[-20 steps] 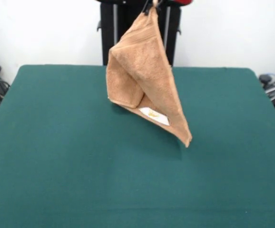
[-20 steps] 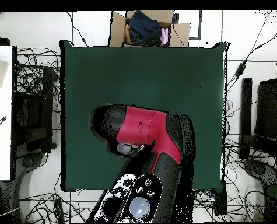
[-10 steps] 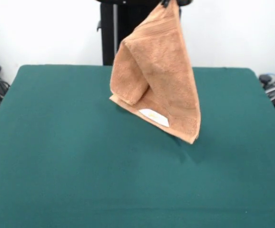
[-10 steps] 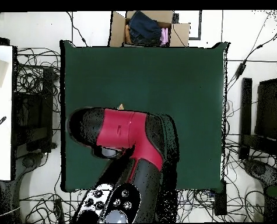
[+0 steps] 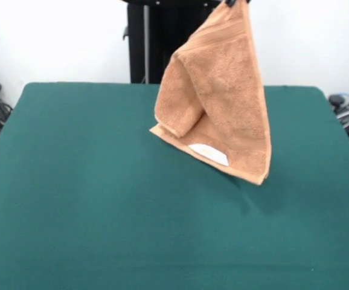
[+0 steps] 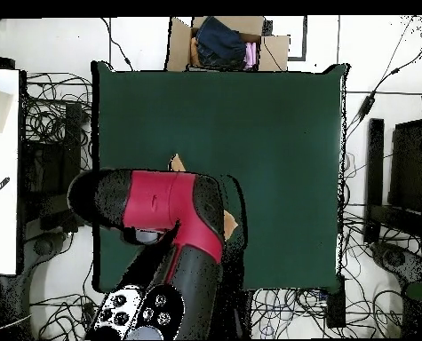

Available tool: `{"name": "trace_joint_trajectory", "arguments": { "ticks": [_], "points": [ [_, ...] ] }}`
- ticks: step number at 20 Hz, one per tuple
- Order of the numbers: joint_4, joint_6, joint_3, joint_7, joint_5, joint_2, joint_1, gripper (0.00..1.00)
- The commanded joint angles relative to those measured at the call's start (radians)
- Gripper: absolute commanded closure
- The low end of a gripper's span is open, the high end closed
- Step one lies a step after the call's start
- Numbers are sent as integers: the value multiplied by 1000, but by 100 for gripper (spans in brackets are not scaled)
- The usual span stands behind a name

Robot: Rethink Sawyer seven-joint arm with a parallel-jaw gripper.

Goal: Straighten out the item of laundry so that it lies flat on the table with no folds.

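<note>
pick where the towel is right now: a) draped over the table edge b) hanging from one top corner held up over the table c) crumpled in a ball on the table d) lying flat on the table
b: the towel hangs from its top corner at the gripper, folded and draping down over the table.

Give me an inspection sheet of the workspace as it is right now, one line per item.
Surface: green table, bare around the towel.
Job's things: orange-tan towel hangs from one top corner, folded on itself, white label showing; whether its lower edge touches the table cannot be told.
Clutter: nothing seen on the table.
Hand: the hand is at the top edge, pinching the towel's corner.
Cables: many on the floor around the table.
Surroundings: cardboard box of clothes beyond the far edge; white wall in the front view.
</note>
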Motion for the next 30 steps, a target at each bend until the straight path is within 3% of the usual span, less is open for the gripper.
{"name": "trace_joint_trajectory", "arguments": {
  "ticks": [1,30],
  "points": [
    [44,81,49,237,24,14,18,100],
    [46,122,1,382,70,6,154,100]
  ]
}}
